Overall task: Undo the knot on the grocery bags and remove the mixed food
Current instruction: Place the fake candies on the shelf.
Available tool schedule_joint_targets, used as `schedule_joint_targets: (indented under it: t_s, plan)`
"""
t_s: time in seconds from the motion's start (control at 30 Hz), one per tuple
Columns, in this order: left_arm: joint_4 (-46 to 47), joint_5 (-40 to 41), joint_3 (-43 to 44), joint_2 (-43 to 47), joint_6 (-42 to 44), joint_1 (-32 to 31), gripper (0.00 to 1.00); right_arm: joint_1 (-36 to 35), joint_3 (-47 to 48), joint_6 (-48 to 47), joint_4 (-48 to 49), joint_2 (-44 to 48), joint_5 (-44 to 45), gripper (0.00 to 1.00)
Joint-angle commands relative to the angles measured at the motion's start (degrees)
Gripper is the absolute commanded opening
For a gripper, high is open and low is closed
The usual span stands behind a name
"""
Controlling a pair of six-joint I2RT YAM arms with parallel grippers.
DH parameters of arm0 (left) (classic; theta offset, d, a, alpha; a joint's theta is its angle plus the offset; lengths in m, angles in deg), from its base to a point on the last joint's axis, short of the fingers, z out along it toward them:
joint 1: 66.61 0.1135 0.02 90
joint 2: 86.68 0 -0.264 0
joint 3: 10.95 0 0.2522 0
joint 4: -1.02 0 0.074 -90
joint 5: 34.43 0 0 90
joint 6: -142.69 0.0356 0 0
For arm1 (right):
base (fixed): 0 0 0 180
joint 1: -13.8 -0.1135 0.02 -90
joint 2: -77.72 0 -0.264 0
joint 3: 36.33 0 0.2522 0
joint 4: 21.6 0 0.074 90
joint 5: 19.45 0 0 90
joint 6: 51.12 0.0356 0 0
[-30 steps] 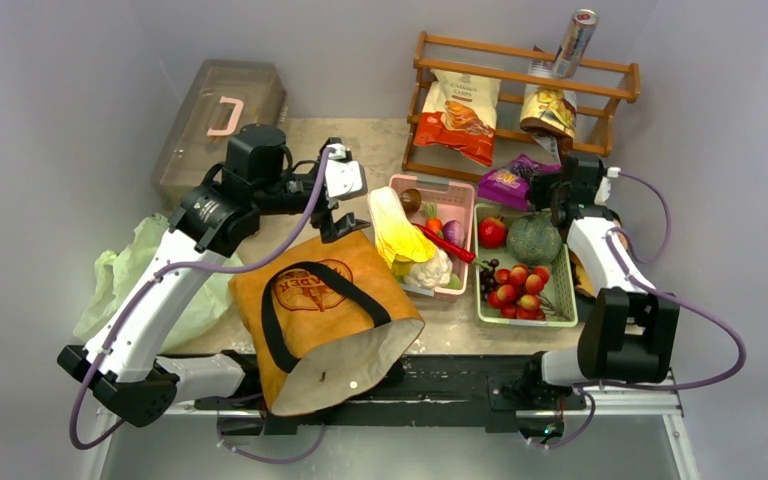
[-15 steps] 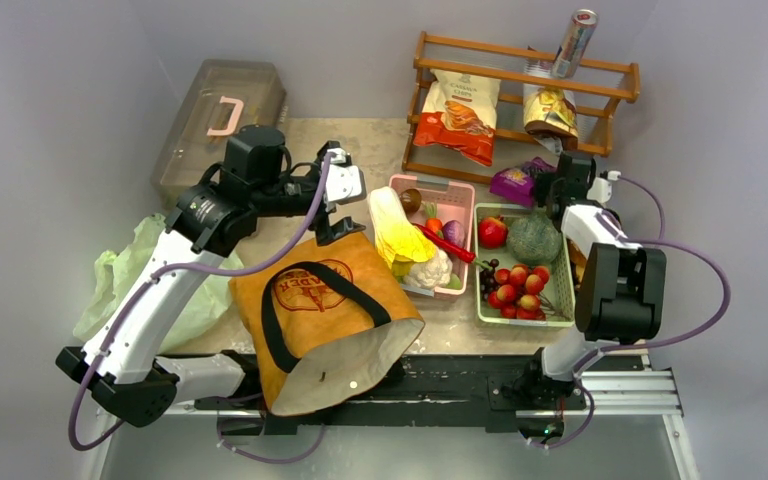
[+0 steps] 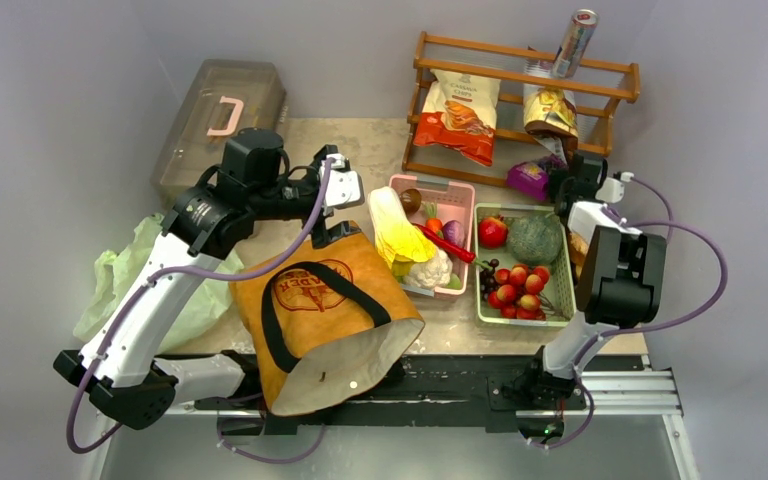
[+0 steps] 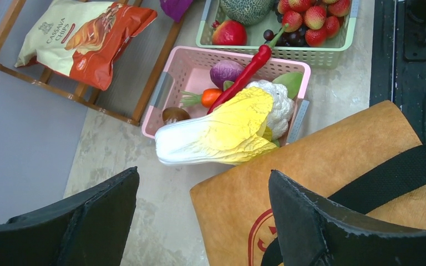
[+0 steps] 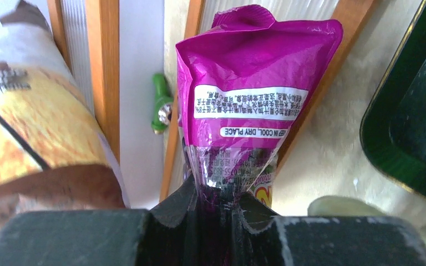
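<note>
Checker: Shifted since the last entry: right tool (image 5: 213, 200), carrying one glossy purple foil snack packet (image 5: 244, 83) away from the pale-green mesh basket (image 3: 567, 290), up to the foot of the wooden slatted rack (image 3: 525, 50).

Keeper: Grip?

Checker: Clamped on the packet's crimped end.

Keeper: Left tool (image 4: 202, 213)?

Checker: Spread wide, holding nothing, above the mustard-brown fabric tote (image 3: 320, 310) on the tabletop.

Keeper: Thin pale-green plastic bag (image 3: 125, 275)?

Checker: Slack at the tabletop's left edge; knot not discernible.

Keeper: Standing?

Checker: Judged late; red fruits (image 3: 515, 285) already lay in the basket, and the packet awaited setting down.
</note>
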Motion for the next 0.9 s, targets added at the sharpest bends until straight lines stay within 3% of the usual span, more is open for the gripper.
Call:
schedule_joint_targets:
  t_s: [0.0, 0.63, 0.67, 0.8, 0.87]
  plan:
    - [-1.5, 0.2, 1.7, 0.0, 1.4, 0.0, 0.84, 2.6, 5.1, -0.1, 9.9, 0.3, 0.2, 0.0]
    - [-4.3, 0.7, 5.4, -3.2, 0.7, 0.0, 0.84, 3.5, 10.6, 2.2, 9.3, -8.7, 0.5, 0.0]
    - [-4.4, 0.8, 5.6, -3.3, 0.6, 0.0, 0.84, 3.5, 10.8, 2.1, 9.1, -9.0, 0.6, 0.02]
    - [-4.4, 0.8, 5.9, -3.8, 0.3, 0.0, 0.84, 3.5, 10.5, 2.5, 7.9, -8.9, 0.3, 0.38]
    - [-4.1, 0.8, 5.9, -4.0, 0.0, 0.0, 0.84, 3.4, 9.3, 2.7, 7.4, -8.0, 0.3, 0.47]
